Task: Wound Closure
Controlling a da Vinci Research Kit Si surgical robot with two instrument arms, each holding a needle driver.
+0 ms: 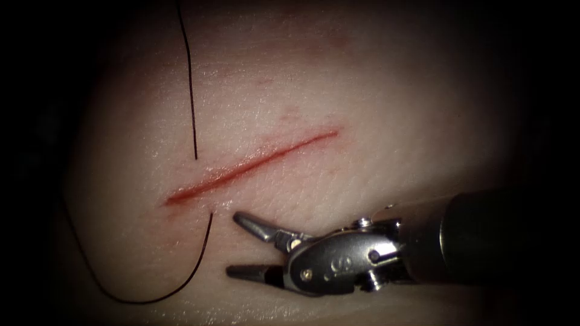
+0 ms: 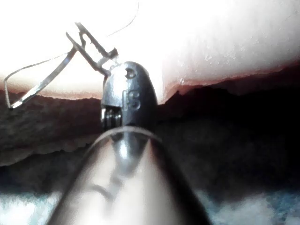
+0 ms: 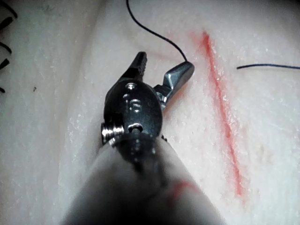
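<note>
The tissue (image 1: 362, 90) carries a slanted cut (image 1: 251, 164) running from about eight o'clock up toward two o'clock. Below the cut, the right tool (image 1: 232, 246) comes in from four o'clock with its jaws spread wide, holding nothing. The left tool (image 2: 77, 35), seen from its own wrist, grips the needle (image 2: 42, 82) near one end. Thread (image 1: 191, 84) enters the tissue above the cut and loops out below it.

Surgical practice bench: cut tissue (image 1: 314, 78), suture thread (image 1: 191, 78).
</note>
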